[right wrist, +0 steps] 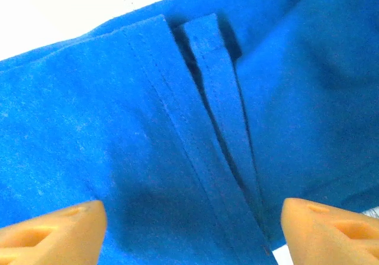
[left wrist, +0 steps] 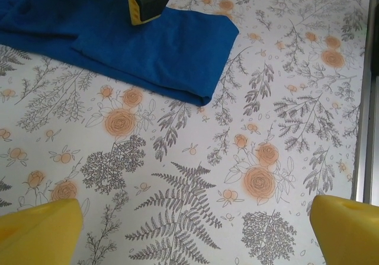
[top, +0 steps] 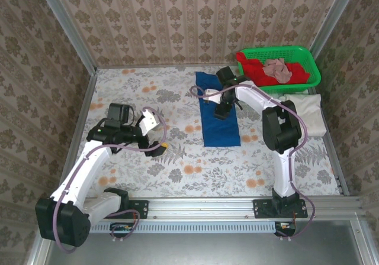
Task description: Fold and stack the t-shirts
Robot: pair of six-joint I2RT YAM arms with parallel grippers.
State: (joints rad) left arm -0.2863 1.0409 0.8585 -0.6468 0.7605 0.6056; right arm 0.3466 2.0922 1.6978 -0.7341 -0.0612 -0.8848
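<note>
Top external. IVO: What's out, and how many?
MARA: Two shirts. One blue t-shirt [top: 220, 120], a long folded strip flat on the worktop [top: 148, 93], directly under the right claw [top: 223, 109]. One cream-white t-shirt [top: 308, 114] lies off to that claw's right, well apart, at the worktop's edge. One green basket [top: 278, 70] sits beyond the claw, holding red cloth [top: 254, 68] and a pinkish piece [top: 277, 68]. How many garments are in there, can't tell.

IVO: Left wrist?
MARA: Here the left claw [left wrist: 189, 235] is released, fingers wide, nothing between them, bare worktop below. The blue shirt's near corner lies ahead of it and to its left, apart.

IVO: Right wrist?
MARA: The right claw is spread as well, a finger on either side, blue cloth just beneath, nothing pinched. Two stitched hems [right wrist: 201, 135] run side by side, leading away from the gap between the fingers.

IVO: Handling?
MARA: My read: light, limp knit with no stiffness. Any part left unsupported will sag and drag, and the layers may slide over one another. Not fragile. The best hold looks like a hem or a corner, pinching all layers together, one claw per corner so the fold stays square. The cream one probably behaves the same.
</note>
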